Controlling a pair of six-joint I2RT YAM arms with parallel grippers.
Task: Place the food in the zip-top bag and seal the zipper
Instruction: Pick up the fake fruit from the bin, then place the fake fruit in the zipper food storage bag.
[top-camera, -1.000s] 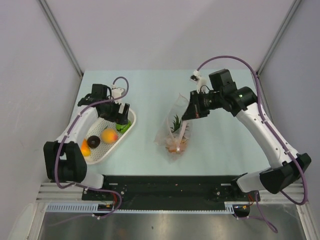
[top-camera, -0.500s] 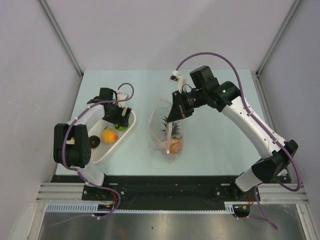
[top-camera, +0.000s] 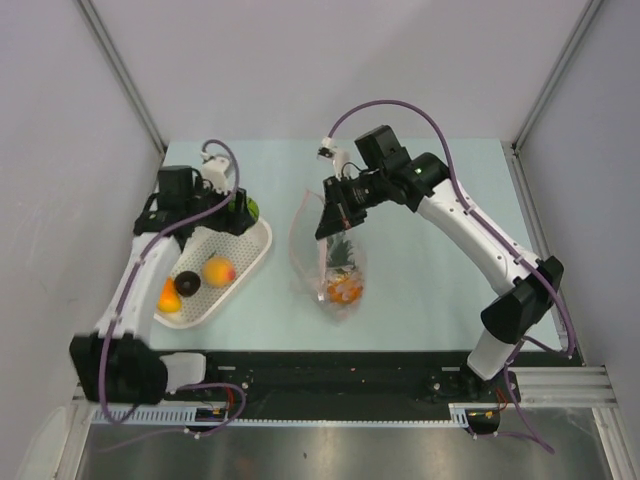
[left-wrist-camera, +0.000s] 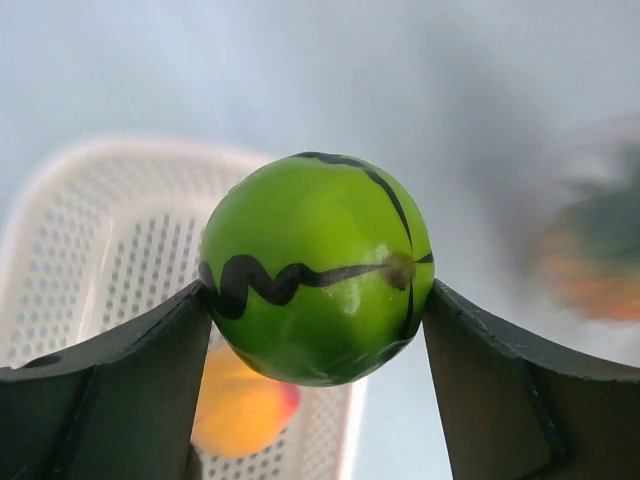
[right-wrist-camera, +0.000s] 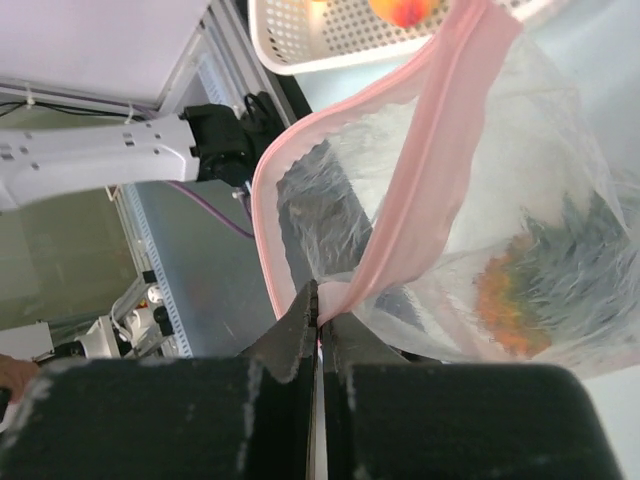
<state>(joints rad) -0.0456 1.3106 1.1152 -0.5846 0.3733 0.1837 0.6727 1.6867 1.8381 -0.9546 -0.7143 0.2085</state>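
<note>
Green ball (left-wrist-camera: 315, 268), glossy, with black squiggly lines

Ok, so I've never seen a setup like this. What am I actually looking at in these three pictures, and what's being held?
These are two robot arms bolted at the near edge of a pale table, each ending in a two-finger gripper. One picture looks down from a fixed camera above. The other two come from small cameras on the wrists, so each shows that arm's own fingers close up.

The left gripper is shut on a green ball, held up near the far end of a white basket. In the basket lie a peach-coloured fruit, a dark ring and an orange-yellow fruit.

The right gripper pinches the pink zipper strip of a clear plastic bag, with its mouth gaping open. A toy pineapple is already inside.
</note>
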